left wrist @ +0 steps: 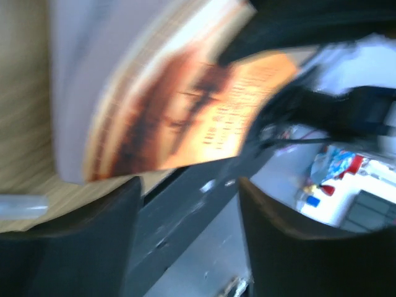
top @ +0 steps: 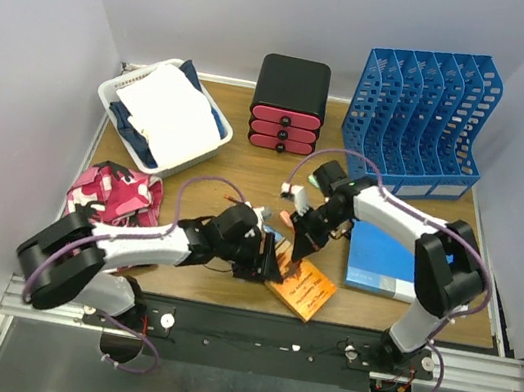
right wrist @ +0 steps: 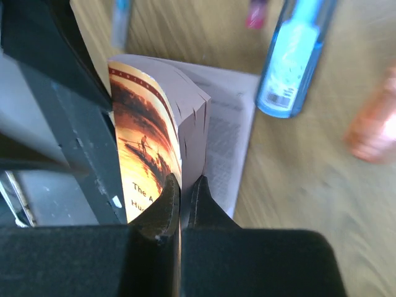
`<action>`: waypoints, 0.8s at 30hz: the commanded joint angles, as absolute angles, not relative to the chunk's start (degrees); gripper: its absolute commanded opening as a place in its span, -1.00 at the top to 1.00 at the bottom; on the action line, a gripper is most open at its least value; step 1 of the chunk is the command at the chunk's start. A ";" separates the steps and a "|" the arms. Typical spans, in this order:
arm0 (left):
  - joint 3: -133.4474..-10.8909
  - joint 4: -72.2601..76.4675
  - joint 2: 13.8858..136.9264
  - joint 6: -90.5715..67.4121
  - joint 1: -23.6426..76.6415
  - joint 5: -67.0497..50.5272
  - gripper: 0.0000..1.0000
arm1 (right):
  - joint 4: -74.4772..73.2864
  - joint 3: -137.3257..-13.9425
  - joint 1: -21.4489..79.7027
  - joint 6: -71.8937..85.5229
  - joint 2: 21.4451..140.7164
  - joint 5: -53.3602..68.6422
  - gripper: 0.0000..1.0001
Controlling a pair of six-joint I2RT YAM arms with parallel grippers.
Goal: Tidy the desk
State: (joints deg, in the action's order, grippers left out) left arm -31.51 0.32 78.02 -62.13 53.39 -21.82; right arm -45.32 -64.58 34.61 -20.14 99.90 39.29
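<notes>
Looking over the desk [top: 247, 168], I am judging that most of the work is not yet done. The blue file rack [top: 420, 117] at the back seems to be holding nothing, the white basket [top: 109, 93] is overflowing, and a blue book [top: 382, 261] is lying loose. At the front edge the right gripper [right wrist: 182, 185] is pinching its fingers together on the orange book [right wrist: 145, 142]. The left gripper [left wrist: 185, 185] is hovering beside it with fingers apart.

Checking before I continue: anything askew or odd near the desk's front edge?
Yes. The orange book sits crooked at the front edge of the desk, splayed open with one page flat on the wood, while the right gripper pinches only a thin part by its cover.
</notes>
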 commanded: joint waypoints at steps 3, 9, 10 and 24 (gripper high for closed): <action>-40.24 -7.20 64.97 -51.34 49.58 -16.88 -0.71 | -55.71 -75.93 26.11 -29.78 93.35 48.77 0.99; -48.24 -14.49 60.92 -43.51 43.60 -16.26 -0.74 | -58.27 -82.08 23.38 -31.12 89.30 53.88 0.99; -49.38 -16.50 60.65 -42.72 42.90 -15.65 -0.75 | -57.92 -82.52 23.20 -30.42 87.73 54.14 0.99; -62.75 -12.14 64.42 -32.96 38.58 -21.61 -0.97 | -38.86 -86.84 18.19 -13.98 75.16 49.31 0.99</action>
State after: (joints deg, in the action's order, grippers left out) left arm -59.70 -17.50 61.04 -36.47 38.72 -15.57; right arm -49.04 -88.47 18.00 -21.06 79.99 49.36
